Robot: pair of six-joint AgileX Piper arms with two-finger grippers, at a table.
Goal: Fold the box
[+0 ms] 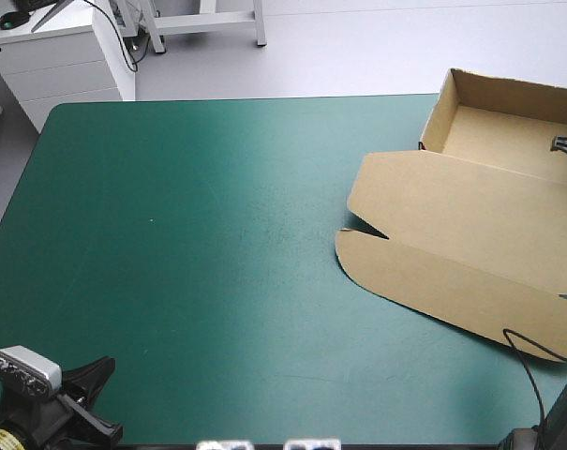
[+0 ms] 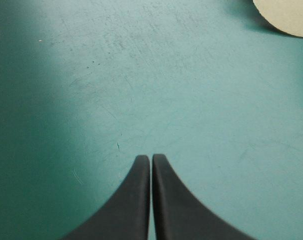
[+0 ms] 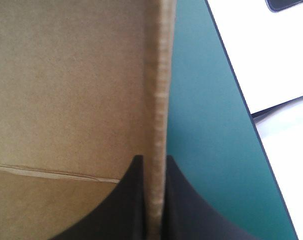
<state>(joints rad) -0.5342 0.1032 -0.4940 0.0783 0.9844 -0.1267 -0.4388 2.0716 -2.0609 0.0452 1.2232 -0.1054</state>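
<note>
The brown box [image 1: 452,216] lies at the table's right side. Its tray part [image 1: 508,131], with walls raised, sits at the far right, and the lid lies flat toward the middle with a rounded flap [image 1: 405,277] nearest me. My right gripper [image 3: 152,159] is shut on the box's upright wall edge [image 3: 159,90], with the tray's inner board [image 3: 66,85] on one side of it. My left gripper [image 1: 105,361] rests at the near left corner, shut [image 2: 151,157] with nothing in it. Far ahead of it shows a rounded corner of the lid [image 2: 286,17].
Bare teal-green cover [image 1: 189,234] stretches over the left and middle of the table. The table's right edge [image 3: 231,85] runs close beside the held wall. A white drawer cabinet [image 1: 67,56] stands beyond the far left corner.
</note>
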